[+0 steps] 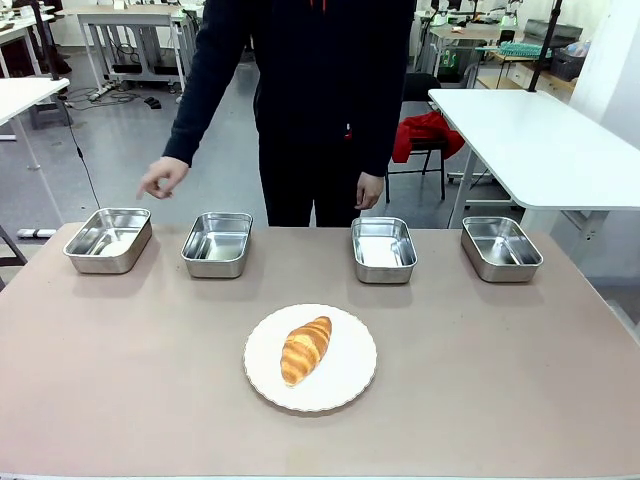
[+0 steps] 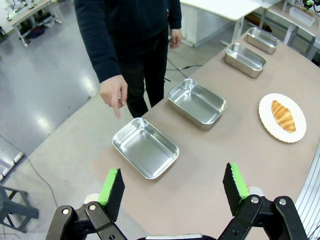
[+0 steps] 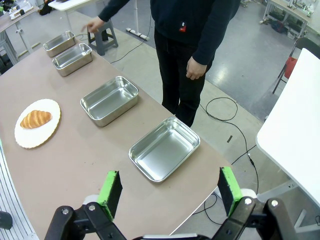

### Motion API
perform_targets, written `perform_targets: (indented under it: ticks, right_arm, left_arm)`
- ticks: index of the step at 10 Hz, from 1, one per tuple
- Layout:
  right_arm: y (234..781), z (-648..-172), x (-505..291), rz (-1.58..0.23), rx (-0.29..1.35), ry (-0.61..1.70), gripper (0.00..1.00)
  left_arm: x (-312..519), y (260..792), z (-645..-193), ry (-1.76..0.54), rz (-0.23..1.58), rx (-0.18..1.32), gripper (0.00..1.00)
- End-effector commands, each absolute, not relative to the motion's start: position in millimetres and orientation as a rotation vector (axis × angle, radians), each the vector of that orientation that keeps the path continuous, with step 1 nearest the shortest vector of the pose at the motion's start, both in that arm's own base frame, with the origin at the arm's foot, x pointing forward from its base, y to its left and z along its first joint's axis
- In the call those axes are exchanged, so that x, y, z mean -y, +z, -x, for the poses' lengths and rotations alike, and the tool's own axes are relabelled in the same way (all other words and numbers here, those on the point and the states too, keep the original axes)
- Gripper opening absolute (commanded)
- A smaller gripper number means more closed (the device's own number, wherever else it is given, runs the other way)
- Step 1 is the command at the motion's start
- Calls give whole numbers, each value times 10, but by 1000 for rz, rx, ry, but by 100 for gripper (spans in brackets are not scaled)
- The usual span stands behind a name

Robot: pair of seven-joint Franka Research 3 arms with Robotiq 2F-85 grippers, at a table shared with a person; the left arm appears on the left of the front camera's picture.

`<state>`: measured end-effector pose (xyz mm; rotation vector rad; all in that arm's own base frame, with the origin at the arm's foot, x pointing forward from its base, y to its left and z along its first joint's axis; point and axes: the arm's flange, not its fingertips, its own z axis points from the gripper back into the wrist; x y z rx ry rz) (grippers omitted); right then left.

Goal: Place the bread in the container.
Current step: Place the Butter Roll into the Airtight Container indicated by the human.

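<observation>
Starting nearest: left gripper (image 2: 172, 172) and right gripper (image 3: 169, 174), each spread to a wide gap with nothing between the green pads, poised high above the table (image 1: 500, 380) towards its two ends. Farther in, on a round white plate (image 1: 345, 385) at mid-table, the bread (image 1: 305, 349), lying flat and slantwise, well apart from every pan. Looks light, flaky and easily crushed, with a crust likely to dent and shed crumbs under a hard squeeze. Probably best taken across the thick ridged middle with a gentle close, not at the thinner tapered ends, prone to breaking off or slipping out. Cannot see its underside, nor judge how freely it would lift off the plate. Beyond, along the far edge, four look-alike steel pans (image 1: 383, 272) in a row, seemingly bare inside, though hard to confirm through the glare on their floors. Just past the leftmost one, taken here as the container (image 1: 105, 262), a person's hand (image 1: 162, 180) with one finger pointing down, held clear of the rim. Farther still, the person's upper body, cut off by the top edge.
</observation>
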<state>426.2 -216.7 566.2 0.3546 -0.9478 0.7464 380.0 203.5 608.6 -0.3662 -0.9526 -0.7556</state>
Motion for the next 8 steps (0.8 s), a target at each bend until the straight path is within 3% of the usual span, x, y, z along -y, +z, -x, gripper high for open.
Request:
perform_targets:
  ticks: [1,8]
  right_arm:
    - [5668,-4265,2162,-360,954,749,100]
    - [5668,-4265,2162,-360,954,749,100]
  left_arm:
    - [-2050,6081,-3794,-771,368,955,100]
    - [-2050,6081,-3794,-771,368,955,100]
